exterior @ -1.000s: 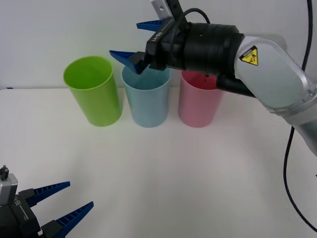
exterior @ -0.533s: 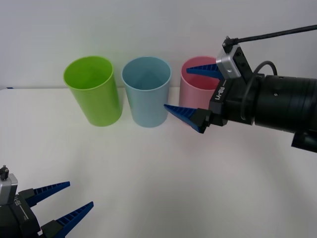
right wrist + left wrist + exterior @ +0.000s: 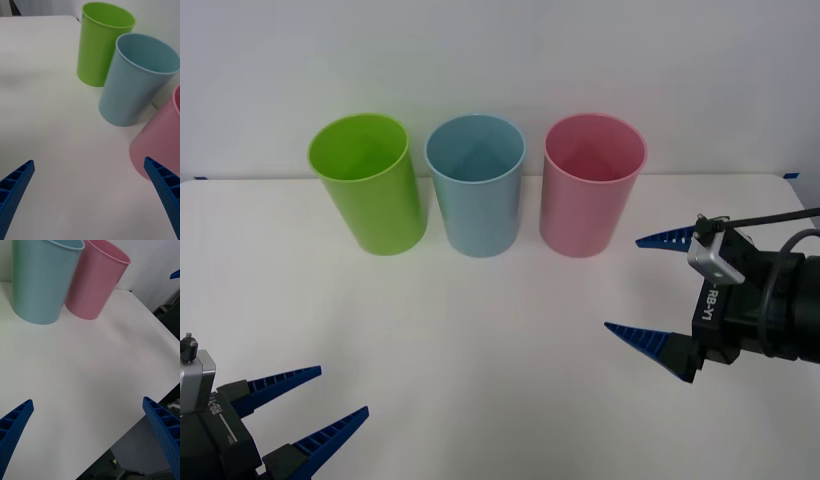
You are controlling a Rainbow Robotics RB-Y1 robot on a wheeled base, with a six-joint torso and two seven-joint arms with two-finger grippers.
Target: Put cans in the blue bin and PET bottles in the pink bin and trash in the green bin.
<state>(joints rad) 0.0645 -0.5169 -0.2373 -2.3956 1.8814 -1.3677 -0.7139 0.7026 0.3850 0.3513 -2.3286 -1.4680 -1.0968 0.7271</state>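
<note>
Right tool (image 3: 658, 296) withdrawn from above the bins to the tabletop's (image 3: 480, 340) right side.
Fingers spread wide, empty; left tool (image 3: 315, 408) parked, also wide.

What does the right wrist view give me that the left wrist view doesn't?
Right wrist view alone: the green bin, standing beside the blue bin, and the right gripper with its fingers spread wide over bare table.
Left wrist view alone: the table's near edge with floor beyond it, and the left gripper, fingers also apart.
Both: the blue bin and the pink bin, upright side by side.
</note>
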